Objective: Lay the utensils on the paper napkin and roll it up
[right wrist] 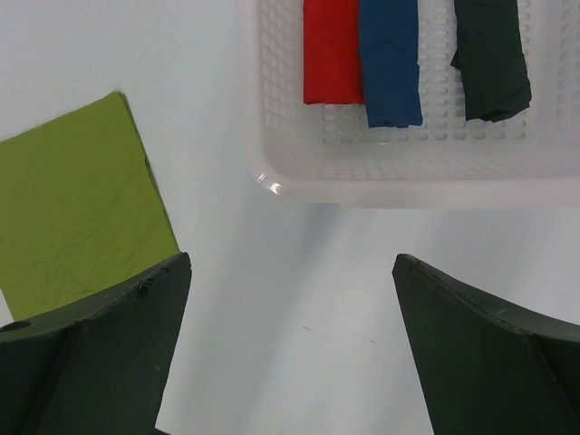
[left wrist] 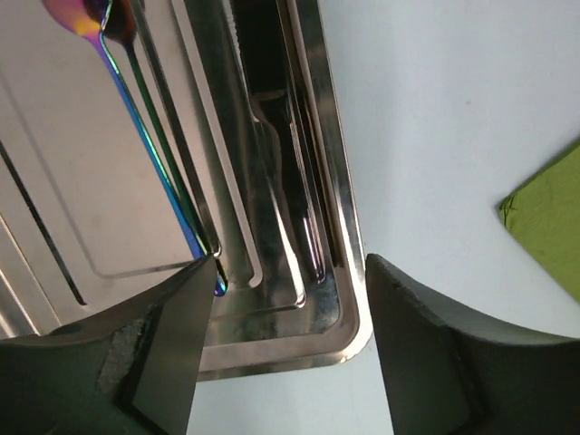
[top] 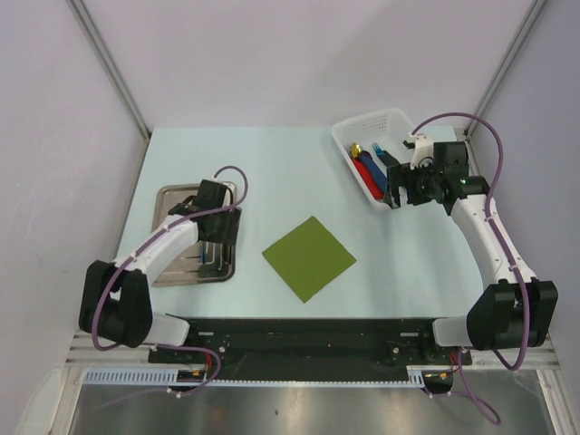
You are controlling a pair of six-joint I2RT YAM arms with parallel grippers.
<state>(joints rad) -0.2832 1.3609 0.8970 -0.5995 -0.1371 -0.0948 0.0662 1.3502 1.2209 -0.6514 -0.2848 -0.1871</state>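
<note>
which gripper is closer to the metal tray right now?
Left. The left gripper hangs over the edge of the tray, fingers open. The right gripper is across the table by the white basket, with the green napkin between it and the tray.

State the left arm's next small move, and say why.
Probably lower the left hand and close on one of the utensils: it hangs open over the tray where they lie, and the napkin is bare.

Silver metal tray [top: 177, 204], white basket [right wrist: 408, 172] holding red piece [right wrist: 331, 54], blue piece [right wrist: 390, 63], dark piece [right wrist: 489, 59], pale table [top: 272, 163]
</note>
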